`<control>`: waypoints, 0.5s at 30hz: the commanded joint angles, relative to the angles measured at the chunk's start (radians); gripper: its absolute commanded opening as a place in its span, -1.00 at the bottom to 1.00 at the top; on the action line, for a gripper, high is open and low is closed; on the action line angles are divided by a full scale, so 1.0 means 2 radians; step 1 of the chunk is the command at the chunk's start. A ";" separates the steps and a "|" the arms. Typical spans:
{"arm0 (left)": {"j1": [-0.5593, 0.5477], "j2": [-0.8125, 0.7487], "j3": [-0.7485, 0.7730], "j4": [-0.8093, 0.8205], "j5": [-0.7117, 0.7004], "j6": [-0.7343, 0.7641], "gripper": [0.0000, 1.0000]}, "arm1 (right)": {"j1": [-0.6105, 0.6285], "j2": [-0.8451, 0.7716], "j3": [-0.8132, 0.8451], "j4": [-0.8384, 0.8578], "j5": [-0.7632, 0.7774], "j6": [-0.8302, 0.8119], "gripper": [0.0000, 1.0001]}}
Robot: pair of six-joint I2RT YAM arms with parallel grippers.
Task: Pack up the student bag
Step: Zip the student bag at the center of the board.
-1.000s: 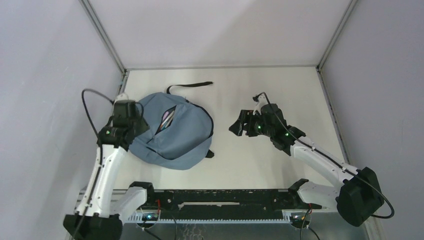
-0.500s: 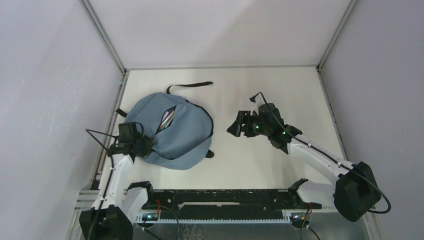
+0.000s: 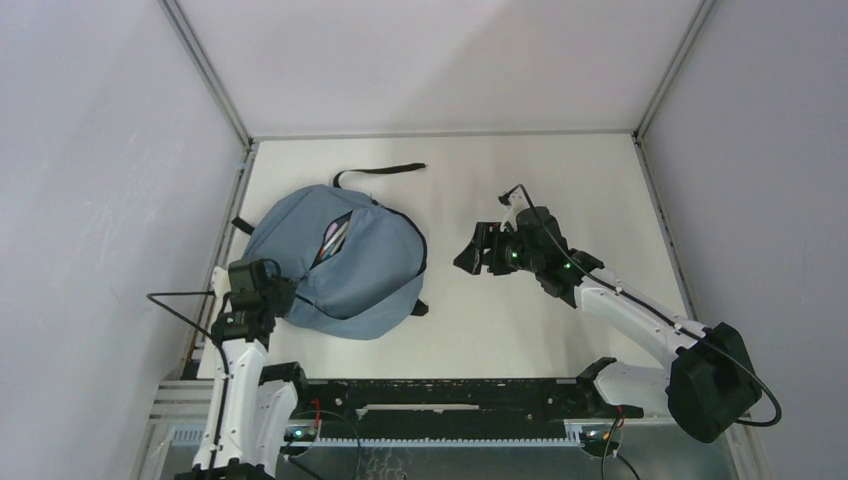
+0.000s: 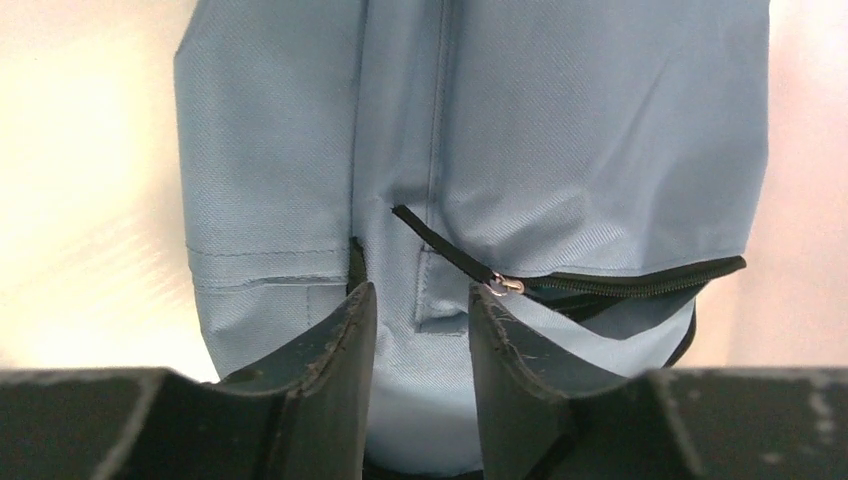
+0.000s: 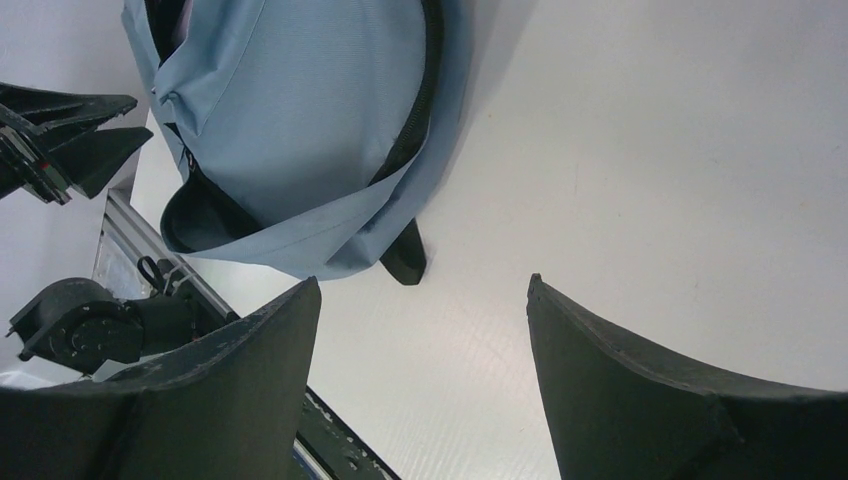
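Student bag (image 3: 350, 268): one, unzipped | left gripper (image 4: 420, 302): slightly apart | right gripper (image 5: 422, 288): wide apart

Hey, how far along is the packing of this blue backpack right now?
Done: something striped already sits inside the student bag, visible through its gaping zipper. In hand: nothing. The left tool is open at the bag's near edge beside the zipper pull, and the right tool is open over the table. Left: probably closing the zipper, which is not yet shut.
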 commanded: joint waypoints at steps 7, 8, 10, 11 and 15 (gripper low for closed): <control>0.015 0.066 0.010 0.064 0.016 -0.016 -0.05 | 0.003 -0.001 0.002 0.014 -0.001 -0.005 0.65; 0.016 0.069 0.008 0.073 0.017 -0.016 -0.05 | 0.002 -0.002 0.002 0.012 0.000 -0.005 0.65; 0.015 0.076 0.004 0.088 0.020 -0.019 -0.07 | 0.003 -0.001 0.002 0.011 0.002 -0.006 0.65; 0.016 0.081 0.002 0.094 0.022 -0.023 -0.08 | 0.003 0.000 0.002 0.011 0.002 -0.006 0.65; 0.016 0.095 0.000 0.107 0.033 -0.029 -0.14 | 0.004 0.001 0.002 0.015 0.000 -0.005 0.65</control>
